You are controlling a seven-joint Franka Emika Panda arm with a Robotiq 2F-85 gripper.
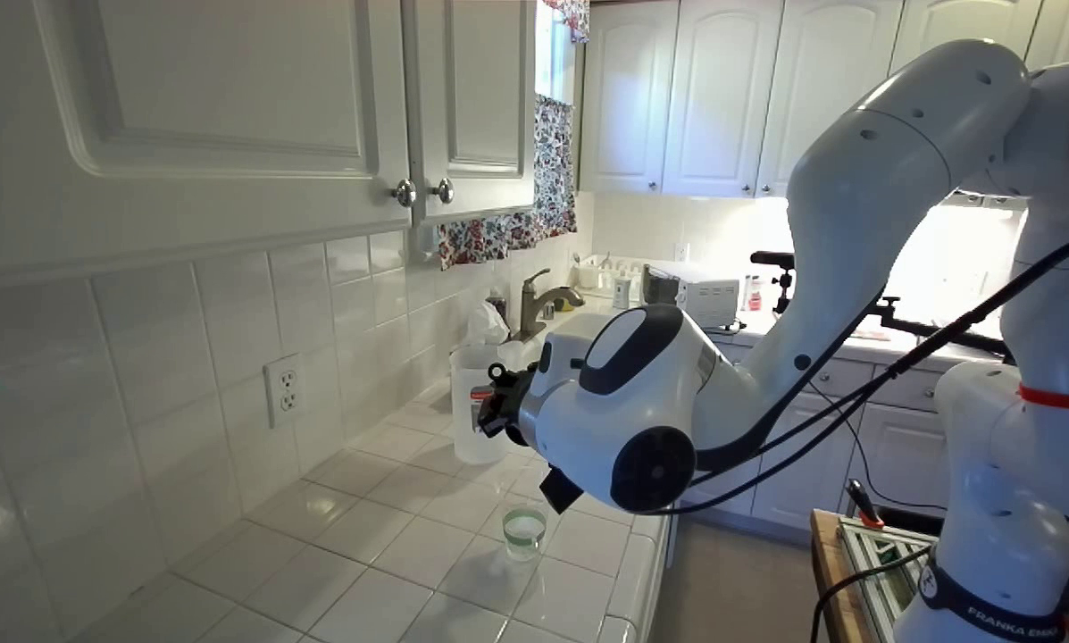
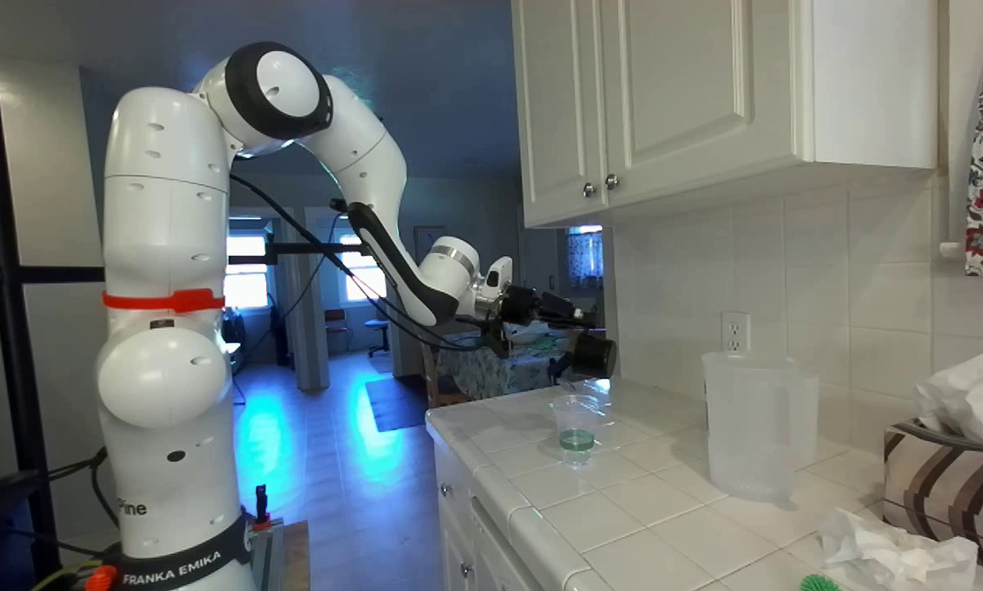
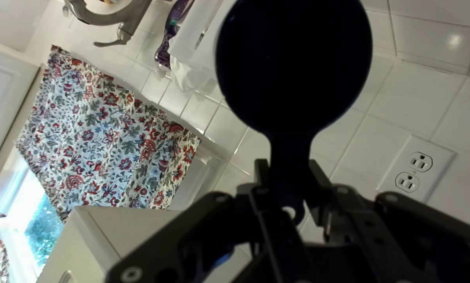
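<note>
A black scoop or measuring cup with a round bowl is held by its handle between the fingers of my gripper, which is shut on it. The bowl fills the upper middle of the wrist view, and its inside is too dark to read. In an exterior view the scoop appears above a small clear cup with green near its base. That clear cup stands upright on the white tiled counter, below my gripper. I cannot tell whether the scoop is directly over it.
A translucent pitcher stands on the counter by the tiled wall. Beyond it are a tissue box and crumpled tissue. Upper cabinets overhang the counter, with a faucet farther back and an outlet on the wall.
</note>
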